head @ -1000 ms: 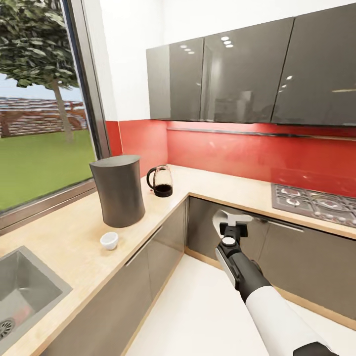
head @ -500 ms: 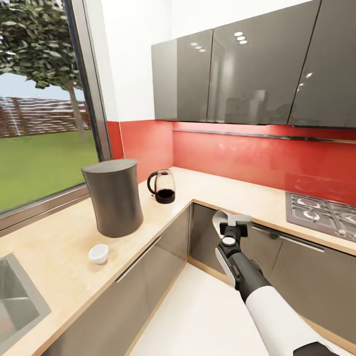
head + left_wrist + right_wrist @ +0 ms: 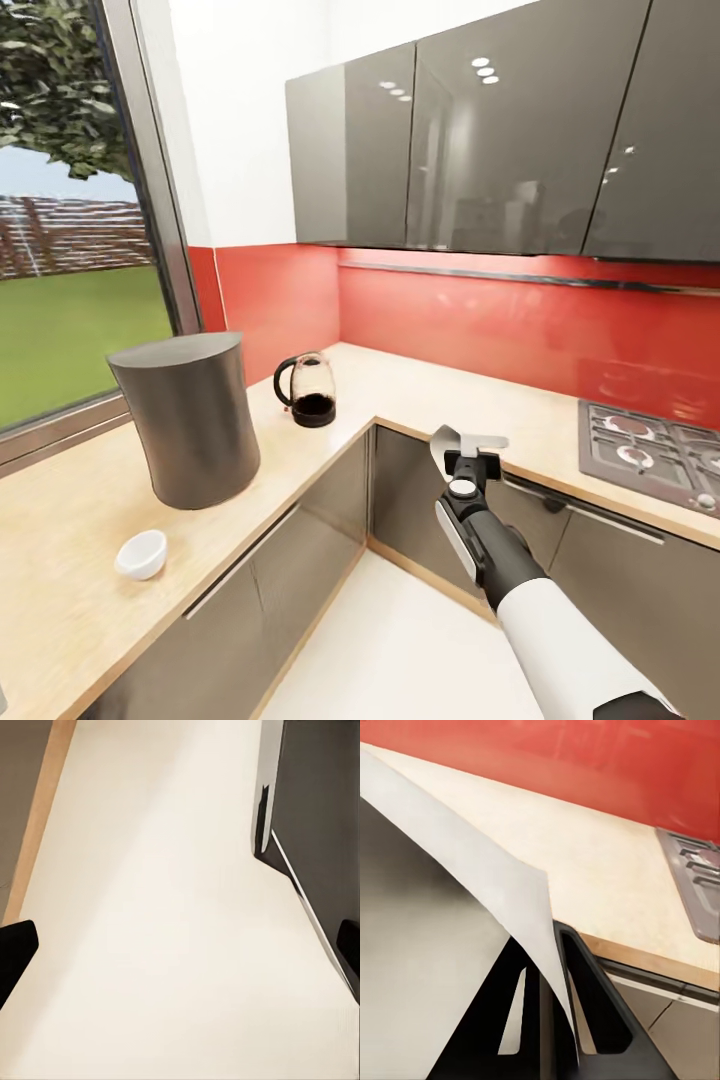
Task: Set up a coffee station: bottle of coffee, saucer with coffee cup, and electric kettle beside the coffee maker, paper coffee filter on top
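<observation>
Paper coffee filter (image 3: 468,439) clenched in right hand (image 3: 470,462); coffee maker (image 3: 190,420), electric kettle (image 3: 306,389) beyond.

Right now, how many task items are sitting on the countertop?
3. The coffee maker stands near the window; the coffee cup sits in front of it, apart; the electric kettle is in the corner of the countertop. Others may lie outside the frame.

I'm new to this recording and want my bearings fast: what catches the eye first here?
The tall dark grey coffee maker dominates the pale countertop by the window, with the small white coffee cup in front of it and the glass electric kettle behind, near the corner. In the middle, the right gripper holds the white paper coffee filter pinched between its fingers, in front of the red backsplash.
</observation>
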